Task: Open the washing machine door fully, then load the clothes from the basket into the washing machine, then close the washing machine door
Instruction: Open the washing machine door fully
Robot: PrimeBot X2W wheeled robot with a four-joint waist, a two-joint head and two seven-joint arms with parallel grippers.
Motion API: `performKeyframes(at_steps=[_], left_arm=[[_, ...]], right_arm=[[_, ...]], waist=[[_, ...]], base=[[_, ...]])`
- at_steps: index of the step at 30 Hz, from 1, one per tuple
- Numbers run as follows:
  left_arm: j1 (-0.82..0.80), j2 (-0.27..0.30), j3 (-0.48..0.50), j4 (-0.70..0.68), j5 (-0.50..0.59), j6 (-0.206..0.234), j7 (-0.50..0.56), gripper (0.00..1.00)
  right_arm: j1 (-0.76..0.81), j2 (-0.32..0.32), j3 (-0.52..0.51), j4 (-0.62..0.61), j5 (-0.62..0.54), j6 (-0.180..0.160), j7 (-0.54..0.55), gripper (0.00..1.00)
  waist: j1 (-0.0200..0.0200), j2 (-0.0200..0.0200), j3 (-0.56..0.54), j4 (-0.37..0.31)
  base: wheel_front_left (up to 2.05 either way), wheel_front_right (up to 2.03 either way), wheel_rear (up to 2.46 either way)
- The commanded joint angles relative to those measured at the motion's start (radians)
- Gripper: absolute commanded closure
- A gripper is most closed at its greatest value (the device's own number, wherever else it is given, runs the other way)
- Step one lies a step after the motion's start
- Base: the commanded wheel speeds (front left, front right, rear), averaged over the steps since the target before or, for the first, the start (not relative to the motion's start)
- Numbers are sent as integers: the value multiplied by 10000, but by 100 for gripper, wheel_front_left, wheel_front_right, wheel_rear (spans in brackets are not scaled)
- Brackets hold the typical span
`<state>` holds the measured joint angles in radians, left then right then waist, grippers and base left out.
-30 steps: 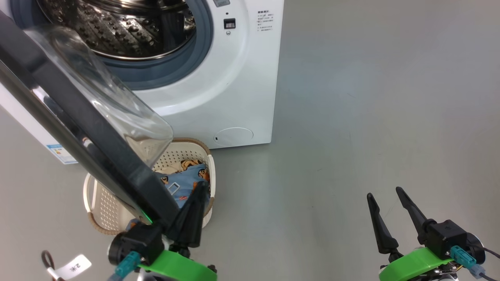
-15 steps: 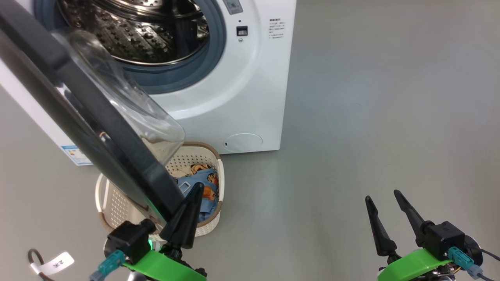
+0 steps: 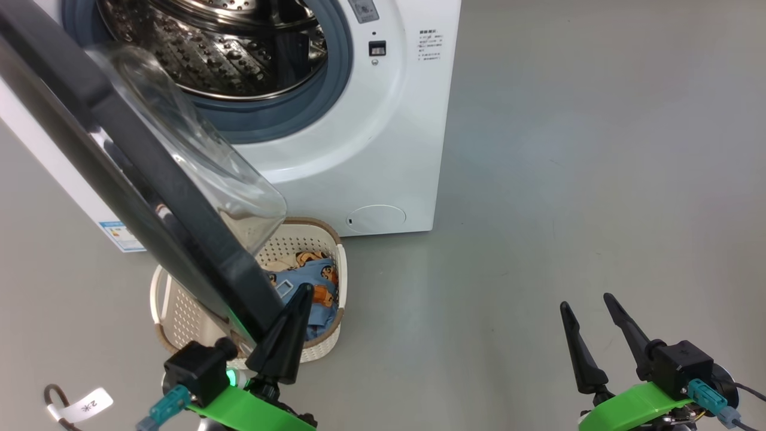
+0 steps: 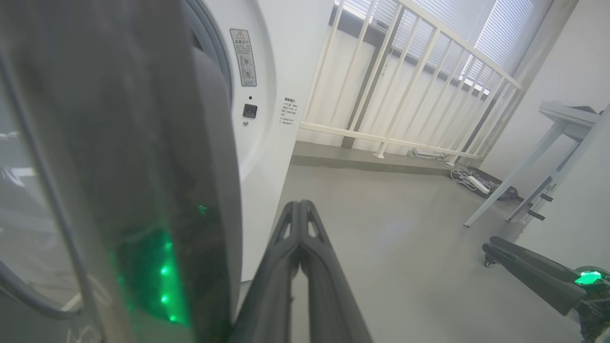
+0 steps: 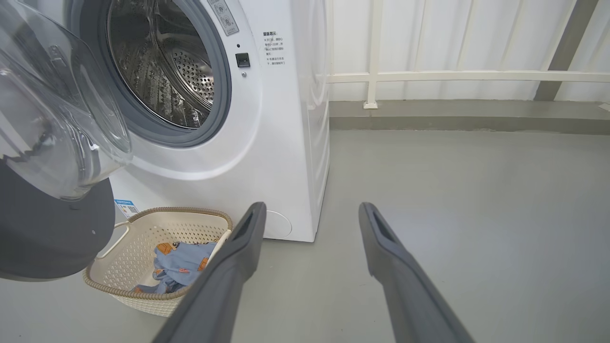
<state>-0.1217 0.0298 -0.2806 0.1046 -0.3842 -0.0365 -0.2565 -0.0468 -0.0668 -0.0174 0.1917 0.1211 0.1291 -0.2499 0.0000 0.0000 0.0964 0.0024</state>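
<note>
basket (image 3: 179, 311): bear-print clothes (image 3: 311, 281) inside, on floor (image 3: 538, 179) before washing machine (image 3: 371, 137) | washing machine door (image 3: 179, 209): open | left gripper (image 3: 303, 290): shut, beside door rim | right gripper (image 3: 585, 300): spread

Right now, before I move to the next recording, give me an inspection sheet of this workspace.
Surface: smooth grey floor.
Job's things: washer door swung out above the basket; clothes in the basket; none seen in the drum.
Clutter: nothing seen.
End effectors: left end effector shut, beside the door's edge, contact unclear; right end effector open, holding nothing, over the floor.
Cables: tagged cable by the left arm; power strip with cords on the floor.
Surroundings: white railing, table.
</note>
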Motion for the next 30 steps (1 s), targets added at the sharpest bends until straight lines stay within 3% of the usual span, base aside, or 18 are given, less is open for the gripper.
performKeyframes(at_steps=[1,30], left_arm=[[-109,204,647,-35,11,301,-53,100],[-629,204,1070,232,-23,427,-53,100]], right_arm=[[-231,-32,203,-199,139,16,-118,0],[-212,23,150,-154,217,16,-118,0]], waist=[[0,0,8,-15],[0,0,95,21]], base=[[0,0,0],[0,0,0]])
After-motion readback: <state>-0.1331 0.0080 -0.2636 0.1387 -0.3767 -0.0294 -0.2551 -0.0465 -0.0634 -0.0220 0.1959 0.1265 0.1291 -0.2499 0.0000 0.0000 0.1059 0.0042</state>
